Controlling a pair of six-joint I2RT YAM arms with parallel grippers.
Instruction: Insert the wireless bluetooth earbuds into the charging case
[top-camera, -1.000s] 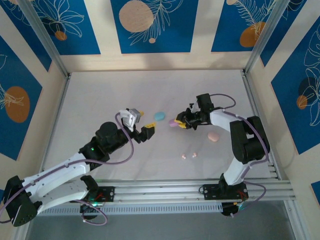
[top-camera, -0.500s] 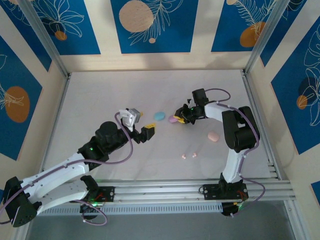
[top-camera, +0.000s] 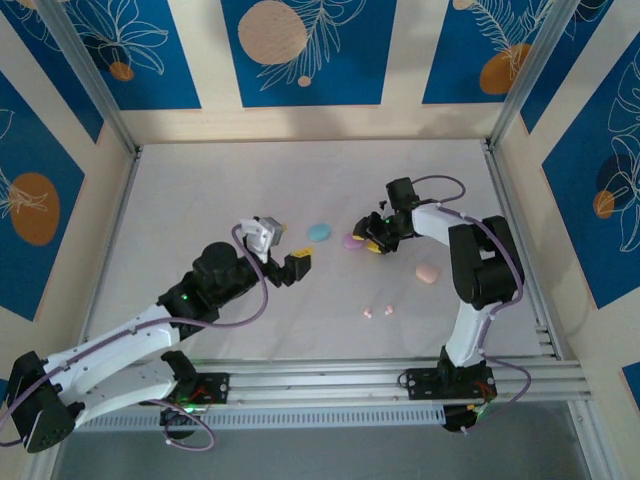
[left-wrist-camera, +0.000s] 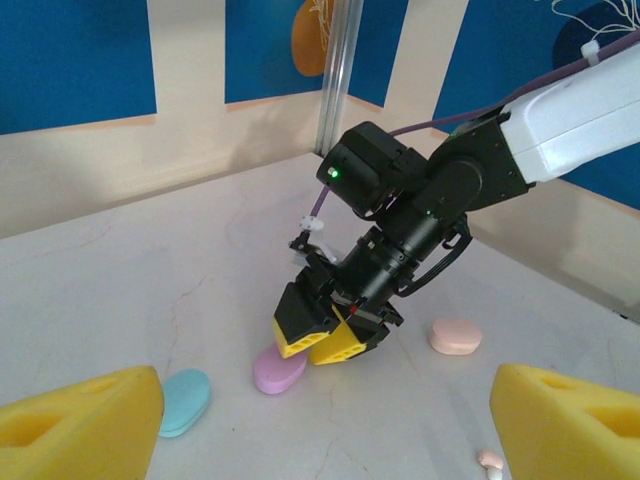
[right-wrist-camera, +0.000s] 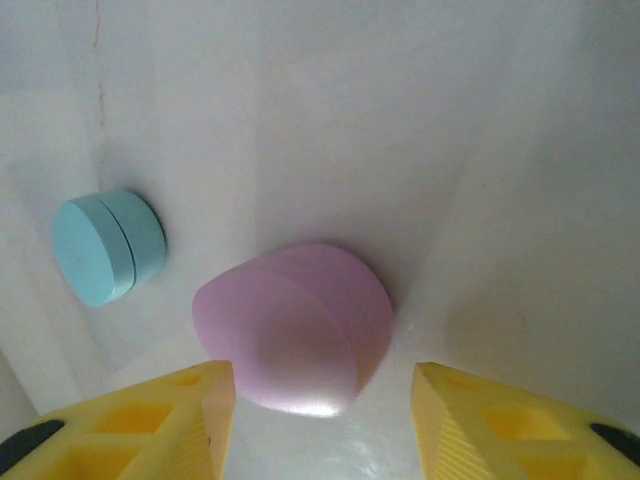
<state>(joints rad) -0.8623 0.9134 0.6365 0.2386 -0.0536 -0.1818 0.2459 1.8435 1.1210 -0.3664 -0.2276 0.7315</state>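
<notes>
Jaws of right pincer (left-wrist-camera: 322, 338) gape just beside lilac case (left-wrist-camera: 278, 370); left pincer (top-camera: 298, 260) wide, empty.

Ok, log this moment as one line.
left gripper: open, empty | right gripper: open over lilac case on table | pink earbuds: loose on table

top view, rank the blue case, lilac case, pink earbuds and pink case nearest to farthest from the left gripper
From the left gripper:
1. blue case, just beyond it, slightly to the right.
2. lilac case, farther right, mid-table.
3. pink earbuds, the pair to the right, closer to the arm bases.
4. pink case, far right.
</notes>
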